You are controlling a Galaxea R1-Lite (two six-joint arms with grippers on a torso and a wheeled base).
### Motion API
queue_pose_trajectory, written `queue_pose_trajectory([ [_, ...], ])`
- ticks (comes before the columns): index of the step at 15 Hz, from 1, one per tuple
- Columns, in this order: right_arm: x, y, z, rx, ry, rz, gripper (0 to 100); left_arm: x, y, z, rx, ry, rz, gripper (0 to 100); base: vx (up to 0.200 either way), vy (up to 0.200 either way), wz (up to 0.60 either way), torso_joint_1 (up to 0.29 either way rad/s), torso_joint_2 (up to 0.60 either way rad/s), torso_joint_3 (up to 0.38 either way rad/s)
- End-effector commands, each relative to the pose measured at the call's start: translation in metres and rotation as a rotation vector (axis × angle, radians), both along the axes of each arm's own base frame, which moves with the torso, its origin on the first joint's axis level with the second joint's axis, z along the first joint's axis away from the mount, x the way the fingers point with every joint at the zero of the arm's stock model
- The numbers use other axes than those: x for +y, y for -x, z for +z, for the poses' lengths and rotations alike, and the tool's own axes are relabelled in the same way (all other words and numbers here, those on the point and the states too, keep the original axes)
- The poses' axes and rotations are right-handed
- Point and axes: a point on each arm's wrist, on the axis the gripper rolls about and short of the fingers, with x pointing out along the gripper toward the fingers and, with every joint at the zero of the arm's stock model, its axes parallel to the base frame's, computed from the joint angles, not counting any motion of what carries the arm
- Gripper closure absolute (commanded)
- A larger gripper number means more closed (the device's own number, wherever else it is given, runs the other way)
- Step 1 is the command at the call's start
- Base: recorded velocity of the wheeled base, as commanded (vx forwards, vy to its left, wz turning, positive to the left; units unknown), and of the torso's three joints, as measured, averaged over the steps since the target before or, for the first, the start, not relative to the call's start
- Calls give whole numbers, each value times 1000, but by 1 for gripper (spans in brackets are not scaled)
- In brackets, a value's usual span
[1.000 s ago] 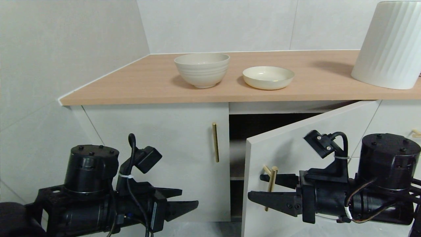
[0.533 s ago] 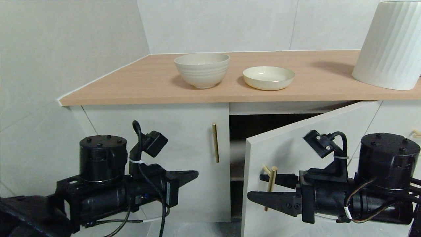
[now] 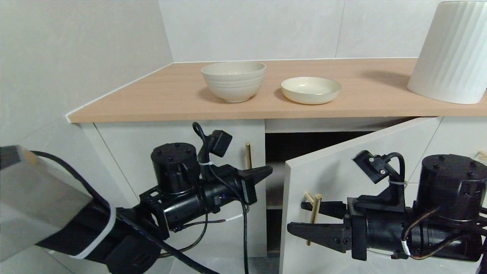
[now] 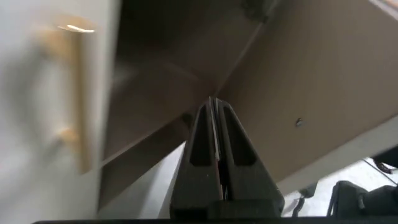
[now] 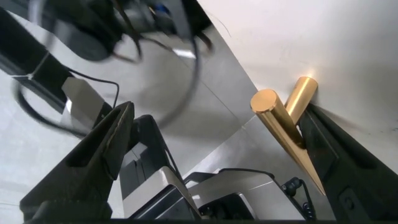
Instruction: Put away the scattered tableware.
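In the head view, the bowl (image 3: 233, 81) and the shallow dish (image 3: 310, 90) are seen standing apart on the table (image 3: 171, 102), both above the open door (image 3: 342, 167) of the cabinet. The dish is placed over the door's free edge, and the bowl further to the left of it. A white ribbed vessel (image 3: 449, 53) is set on the table above the door's hinged side. The left arm is stretched forward and slightly upward to the left of the door. The left pincer (image 3: 268, 170) is held together and aimed at the dark opening beside the door's free edge. The right arm is held level in front of the door. The right pincer (image 3: 296, 217) is spread apart, with the door's brass handle (image 3: 314, 213) lying between its fingers, unclamped.

In the left wrist view, the left pincer (image 4: 213, 109) is shown pressed together into one wedge, pointed into the opening beside the door's inner face (image 4: 323, 93).

In the right wrist view, the right pincer (image 5: 217, 115) is spread wide. The brass handle (image 5: 283, 121) is seen close against one finger and well apart from the other.
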Motion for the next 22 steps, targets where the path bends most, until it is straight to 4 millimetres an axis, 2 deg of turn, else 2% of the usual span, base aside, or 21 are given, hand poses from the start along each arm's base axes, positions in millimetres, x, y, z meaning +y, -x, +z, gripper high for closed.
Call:
queue_pose_trajectory([
  [1,-1,2,-1,3,4,1,0,-23,-2,-41,37,-26,-40,100,0,0,0,0,0,0],
  [3,-4,4,-2,-34,19,1,0,-39,5,-52,33,-23,-66,100,0,0,0,0,0,0],
  [5,-6,5,-4,-81,44,-18,0,-43,8,-52,31,-24,-74,100,0,0,0,0,0,0],
  [9,-7,2,-4,-122,85,-152,0,-44,8,-49,17,-13,-75,100,0,0,0,0,0,0],
  [13,-17,9,2,-140,76,-176,0,-43,9,-48,12,-12,-75,100,0,0,0,0,0,0],
  [16,-38,23,18,-190,123,-216,0,-42,10,-46,7,-10,-76,100,0,0,0,0,0,0],
  [18,-51,32,27,-234,243,-405,0,-40,12,-37,-7,2,-76,100,0,0,0,0,0,0],
  [19,-59,40,32,-233,258,-442,0,-39,12,-35,-10,5,-74,100,0,0,0,0,0,0],
  [22,-77,66,35,-188,285,-387,0,-39,13,-36,-2,-2,-76,100,0,0,0,0,0,0],
])
